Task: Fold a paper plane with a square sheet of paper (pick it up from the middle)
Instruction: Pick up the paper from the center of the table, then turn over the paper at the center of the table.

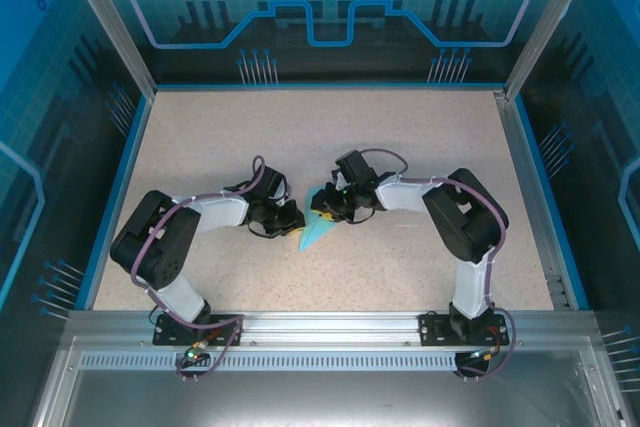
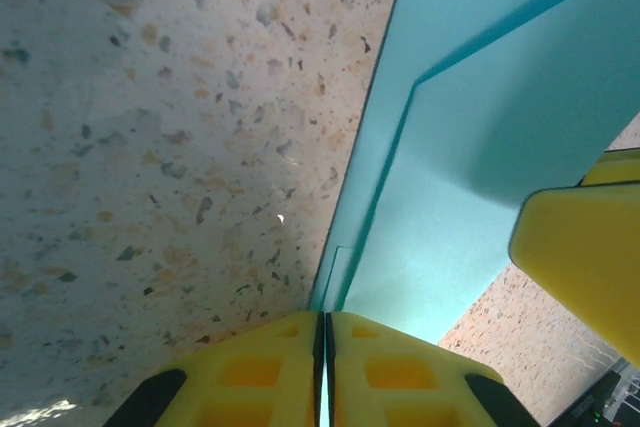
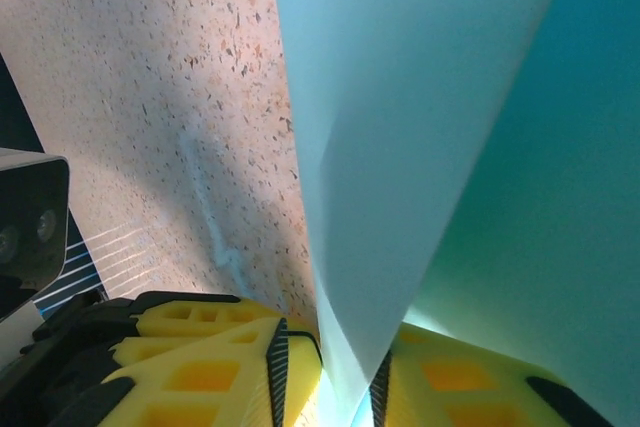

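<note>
Desk (image 1: 200, 147): speckled beige, your two arms meeting mid-surface.
Left jaws: shut on the paper plane's (image 1: 318, 232) left edge.
Right jaws: narrowly apart around the paper plane's right flap; you cannot tell whether they pinch it.

Right gripper (image 3: 345, 352): two yellow fingers (image 3: 200, 377) with black ribbed pads, bottom edge.
Folded cyan-blue paper (image 3: 420, 127): a pale flap rises from between the fingers; unclear whether it is pinched. Darker layer to the right.
Speckled beige tabletop (image 3: 150, 67): left, partly shadowed.
Black lensed housing (image 3: 25, 212): left edge.
</note>
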You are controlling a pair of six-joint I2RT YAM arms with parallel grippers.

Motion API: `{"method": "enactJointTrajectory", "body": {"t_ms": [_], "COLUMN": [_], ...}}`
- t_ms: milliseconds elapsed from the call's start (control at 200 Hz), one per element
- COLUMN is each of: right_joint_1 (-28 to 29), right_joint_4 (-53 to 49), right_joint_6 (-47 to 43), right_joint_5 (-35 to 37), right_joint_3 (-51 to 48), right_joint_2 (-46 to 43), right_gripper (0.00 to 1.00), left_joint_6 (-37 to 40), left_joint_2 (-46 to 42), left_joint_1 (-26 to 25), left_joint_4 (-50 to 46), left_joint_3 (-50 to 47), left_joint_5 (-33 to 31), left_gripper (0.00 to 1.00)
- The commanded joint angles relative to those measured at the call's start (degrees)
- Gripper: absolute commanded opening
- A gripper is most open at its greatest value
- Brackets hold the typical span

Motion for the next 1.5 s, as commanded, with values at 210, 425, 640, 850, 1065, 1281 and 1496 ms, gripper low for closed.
{"method": "enactJointTrajectory", "body": {"t_ms": [210, 425, 640, 850, 1065, 1281, 1496], "right_joint_1": [1.2, -3.2, -8.4, -10.9, -11.6, -11.6, -11.6], "right_joint_4": [0.7, 10.9, 15.2, 17.0, 25.1, 29.2, 28.2], "right_joint_6": [-2.2, -6.1, -9.0, -8.0, 0.4, 5.0, 4.9], "right_joint_5": [-0.4, -5.6, -14.7, -19.7, -23.3, -25.3, -26.1], "right_joint_3": [0.2, -4.0, -5.3, -4.4, -4.2, -4.4, -4.7], "right_joint_2": [2.2, -5.0, -13.2, -16.8, -15.0, -13.1, -12.5], "right_gripper": [0.06, 0.01, 0.01, 0.02, 0.02, 0.03, 0.05], "left_joint_6": [-0.5, -2.2, -6.1, -13.5, -18.5, -19.9, -18.8], "left_joint_2": [-2.8, -10.2, -15.3, -14.2, -14.9, -15.1, -16.0], "left_joint_1": [1.0, 5.4, 7.2, 7.1, 6.3, 5.7, 5.7], "left_joint_4": [-3.0, 0.4, 9.2, 22.8, 35.9, 40.1, 39.3], "left_joint_3": [0.6, -1.7, -2.8, -4.0, -7.0, -7.0, -7.3], "left_joint_5": [-1.1, 3.8, 13.2, 22.0, 24.5, 23.8, 21.2], "left_gripper": [0.18, 0.42, 0.72, 0.8, 0.89, 0.7, 0.38]}}
